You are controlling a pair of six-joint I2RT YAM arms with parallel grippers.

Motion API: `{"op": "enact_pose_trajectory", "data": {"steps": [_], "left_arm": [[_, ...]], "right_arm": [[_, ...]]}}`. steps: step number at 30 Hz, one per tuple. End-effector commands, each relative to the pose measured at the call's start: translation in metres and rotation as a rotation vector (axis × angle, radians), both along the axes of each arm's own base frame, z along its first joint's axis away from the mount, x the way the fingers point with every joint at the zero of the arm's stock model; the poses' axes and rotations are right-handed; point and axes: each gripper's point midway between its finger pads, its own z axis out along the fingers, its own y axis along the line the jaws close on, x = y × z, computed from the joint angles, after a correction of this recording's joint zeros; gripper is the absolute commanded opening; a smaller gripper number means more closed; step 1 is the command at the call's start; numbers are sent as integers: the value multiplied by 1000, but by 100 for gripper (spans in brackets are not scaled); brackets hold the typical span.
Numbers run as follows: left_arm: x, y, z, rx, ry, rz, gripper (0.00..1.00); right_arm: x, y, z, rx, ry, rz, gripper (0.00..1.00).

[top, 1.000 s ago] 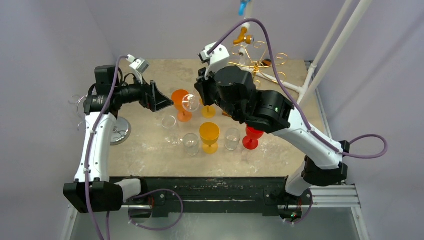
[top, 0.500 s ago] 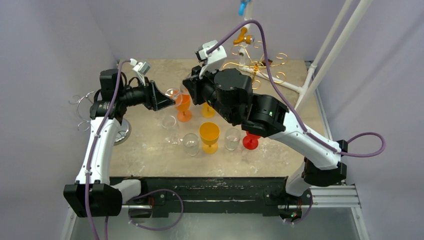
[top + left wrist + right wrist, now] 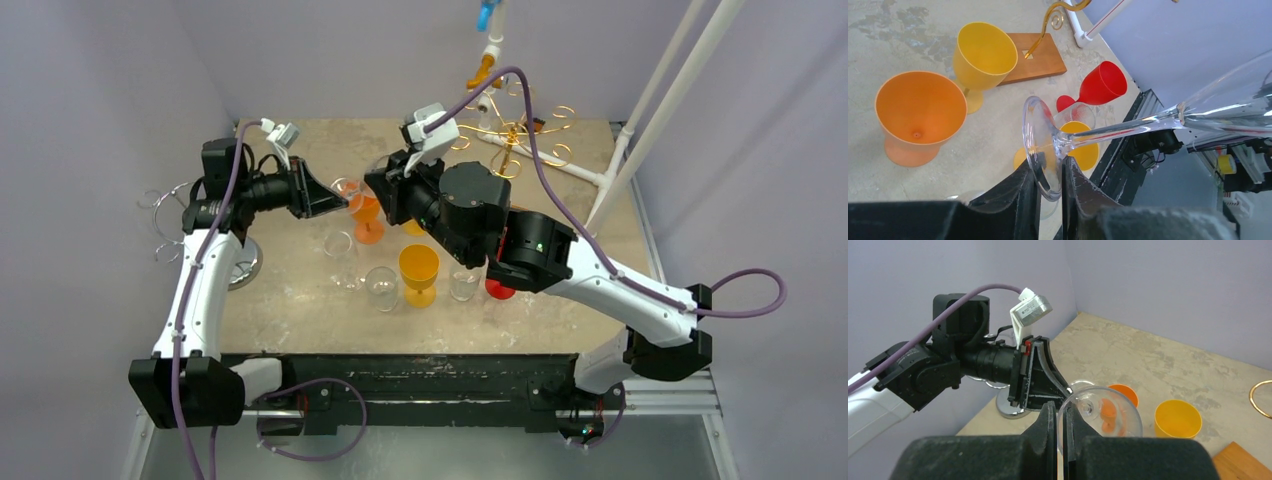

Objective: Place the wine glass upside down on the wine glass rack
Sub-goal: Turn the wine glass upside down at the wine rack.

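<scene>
A clear wine glass (image 3: 352, 192) lies on its side in the air over the table, held at both ends. My left gripper (image 3: 1050, 172) is shut on the edge of its round foot (image 3: 1040, 145), and the stem (image 3: 1118, 131) runs away to the right. My right gripper (image 3: 1058, 415) is shut on the rim of the bowl (image 3: 1103, 412). From above, the left gripper (image 3: 338, 200) and right gripper (image 3: 378, 190) face each other closely. A chrome wine glass rack (image 3: 238, 262) stands at the table's left edge. A gold wire rack (image 3: 510, 130) on a wooden base (image 3: 1035, 57) stands at the back.
Below the held glass stand an orange goblet (image 3: 368, 218), two yellow goblets (image 3: 419, 268), a red goblet (image 3: 498, 287) and three clear glasses (image 3: 381, 286). White pipes (image 3: 640, 130) lean at the right. The right arm's bulk covers the table's middle.
The right arm carried the glass leftward to the left gripper. The left gripper, wide open a second ago, has shut on the glass's foot.
</scene>
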Motion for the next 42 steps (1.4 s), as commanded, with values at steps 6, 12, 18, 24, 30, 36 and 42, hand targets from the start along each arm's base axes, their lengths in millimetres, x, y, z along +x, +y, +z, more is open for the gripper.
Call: {"op": "enact_pose_trajectory", "data": {"steps": [6,12,18,24,30,36,42], "left_arm": [[7,4,16,83,-120,-25,0],[36,26,38,242,-289,99,0],[58,47,82,354,-482,216,0],[62,61,130,422,-711,312,0],[51,60,162,456,-906,303,0],[21,37,165,485,-1102,105,0],[-27,16,168,494,-1331,-68,0]], "right_arm": [[-27,-4,14,103,33,98,28],[-31,-19,-3,72,96,78,62],[-37,-29,-17,12,149,79,75],[-43,-53,-26,-51,186,63,82],[-45,-79,-45,-184,216,21,98],[-40,-63,-32,-281,150,65,99],[-43,-23,-46,-385,121,196,99]]}}
